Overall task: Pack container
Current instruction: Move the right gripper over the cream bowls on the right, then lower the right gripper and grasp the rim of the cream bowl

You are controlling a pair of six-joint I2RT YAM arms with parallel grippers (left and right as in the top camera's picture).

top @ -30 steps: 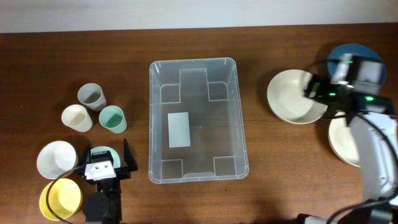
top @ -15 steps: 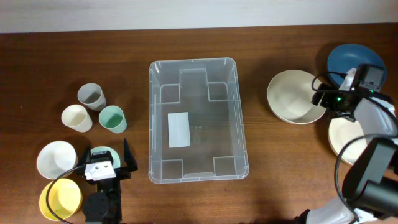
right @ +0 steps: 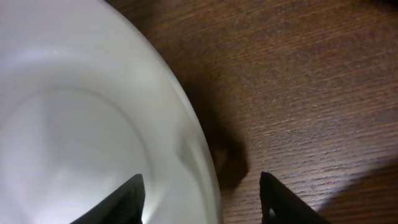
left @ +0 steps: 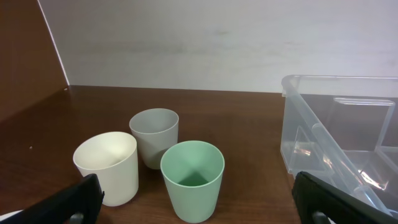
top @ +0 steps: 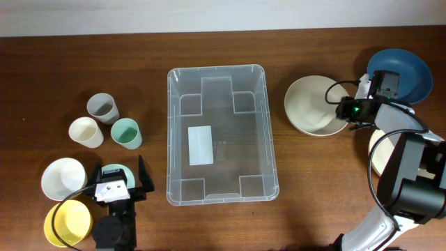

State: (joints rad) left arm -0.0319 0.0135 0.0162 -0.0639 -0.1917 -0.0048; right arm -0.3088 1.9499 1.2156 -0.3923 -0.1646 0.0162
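The clear plastic container (top: 265,132) stands empty mid-table with a white label on its base; its corner shows in the left wrist view (left: 336,143). To its right sits a cream bowl (top: 310,104). My right gripper (top: 346,110) is at the bowl's right edge. In the right wrist view the gripper (right: 202,199) straddles the bowl's rim (right: 81,124), one finger inside and one outside, with a gap still showing on the outer side. My left gripper (top: 118,179) rests open at the front left, facing the cups (left: 199,205).
Grey (top: 102,107), cream (top: 86,131) and green (top: 126,132) cups stand left of the container. A white bowl (top: 63,178), a yellow bowl (top: 67,223) and a pale green bowl (top: 115,169) are at front left. A blue bowl (top: 398,66) and a cream dish (top: 378,157) lie far right.
The right gripper came down at the cream bowl's right rim and narrowed its jaws. The bowl has slid a little left, toward the container. The left arm is still.
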